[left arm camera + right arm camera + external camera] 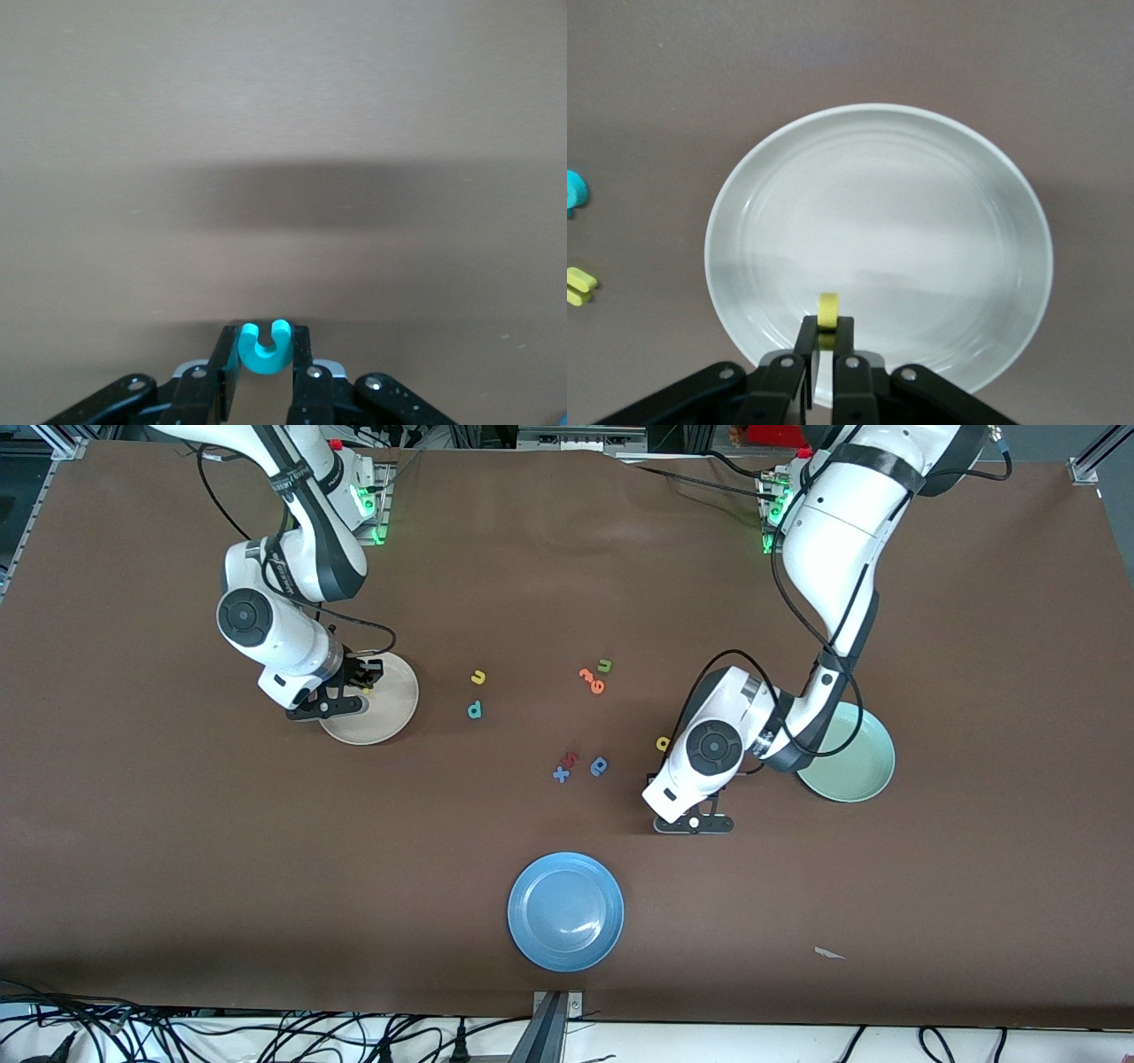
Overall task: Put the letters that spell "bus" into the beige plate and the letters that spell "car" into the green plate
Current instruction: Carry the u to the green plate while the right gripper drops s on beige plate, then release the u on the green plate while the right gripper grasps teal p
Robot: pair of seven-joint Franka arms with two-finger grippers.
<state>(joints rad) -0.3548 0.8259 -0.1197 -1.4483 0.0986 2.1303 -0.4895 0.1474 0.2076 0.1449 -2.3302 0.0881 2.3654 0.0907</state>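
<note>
Left gripper (265, 376) over bare brown table (283, 133), jaws clamped on teal c (264, 348), open side outward. Right gripper (826, 359) over beige plate (921, 159), jaws pinching small yellow letter (828, 309), seen edge-on.

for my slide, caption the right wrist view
Right hand pinching a small yellow letter over the beige plate.

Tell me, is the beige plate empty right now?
Empty: the beige plate shows bare; the right gripper holds a yellow letter over it.

The only readable signs are loose foam letters (562, 766) lying on the table (177, 850).
</note>
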